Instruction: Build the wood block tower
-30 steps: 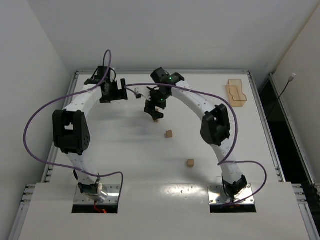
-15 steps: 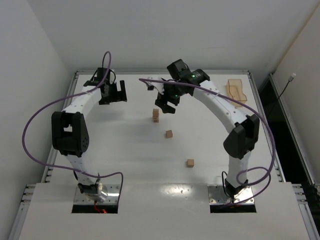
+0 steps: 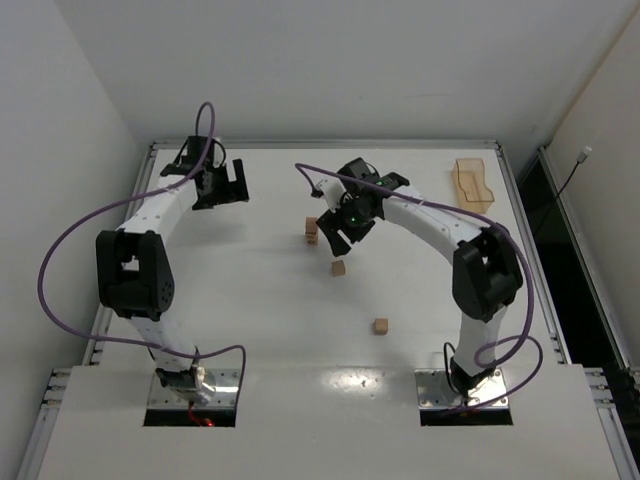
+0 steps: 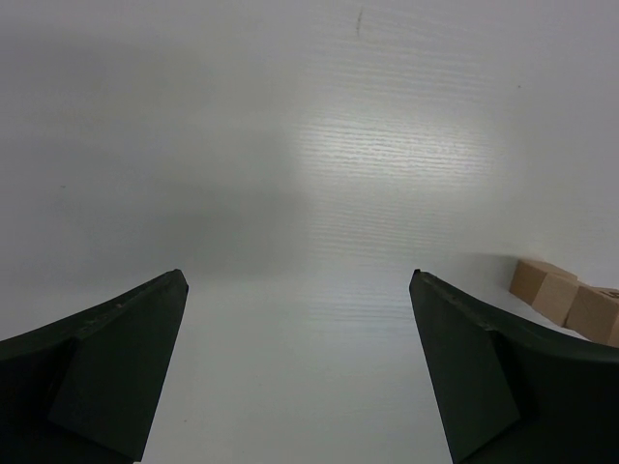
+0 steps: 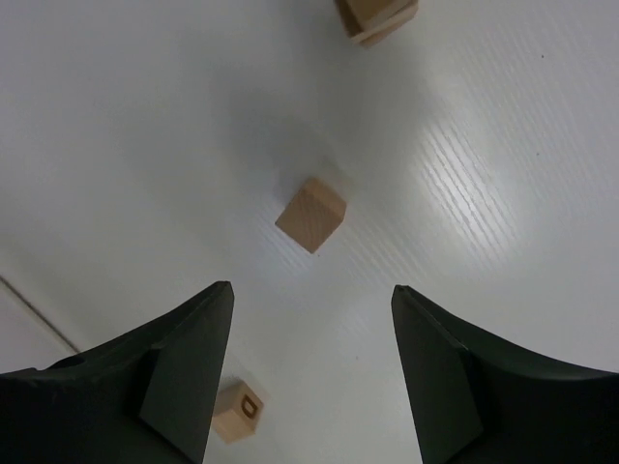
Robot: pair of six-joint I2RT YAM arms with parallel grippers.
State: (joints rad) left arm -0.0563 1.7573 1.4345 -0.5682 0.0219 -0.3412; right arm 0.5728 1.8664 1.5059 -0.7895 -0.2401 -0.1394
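We count the job as about half done. The tower (image 3: 312,231) stands three blocks high on the table (image 3: 240,300). Two more blocks lie loose, so we judge that two lifts are left.

The right gripper (image 5: 310,292) hangs above the table with its jaws apart and nothing between them, so it is released and holds no block. The first loose block (image 5: 310,215) sits just ahead of its fingertips, roughly on the line between them, and is turned cornerwise to the jaws. The tower is farther ahead of this gripper and a little to one side, well apart from the fingers. The second loose block (image 5: 238,411) lies behind the fingertips beside one finger, back toward the arm's base.

The left gripper (image 4: 298,276) is wide open and empty. The tower shows only at the edge of its view, beyond one finger and apart from it.

We think the block just ahead of the right gripper is the likely next pick. The jaws would need squaring to its faces before it is set on top without nudging the three below.
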